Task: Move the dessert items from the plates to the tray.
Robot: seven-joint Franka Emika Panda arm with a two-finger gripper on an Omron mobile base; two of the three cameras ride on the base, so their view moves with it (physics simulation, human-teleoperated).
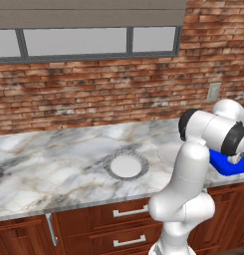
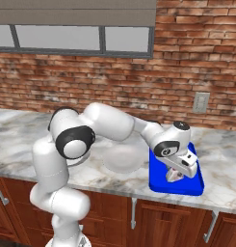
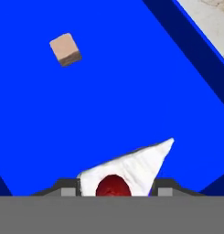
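On the marble tabletop (image 2: 220, 159) the blue tray (image 2: 158, 181) sits just right of the pale plate (image 2: 120, 159); your claw (image 2: 175, 176) hangs low over it, clenched on the white cake bit (image 3: 131, 167); loosen only once it touches the tray floor, apart from the tan morsel (image 3: 65, 49); the finger tips stay mostly hidden.

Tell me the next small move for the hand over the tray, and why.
Probably open the hand and let go of the cake. It sits between the fingers low over the blue tray, well inside the rim, and the tan morsel already lies on the tray apart from it. Both plates look bare, so releasing here should finish the job.
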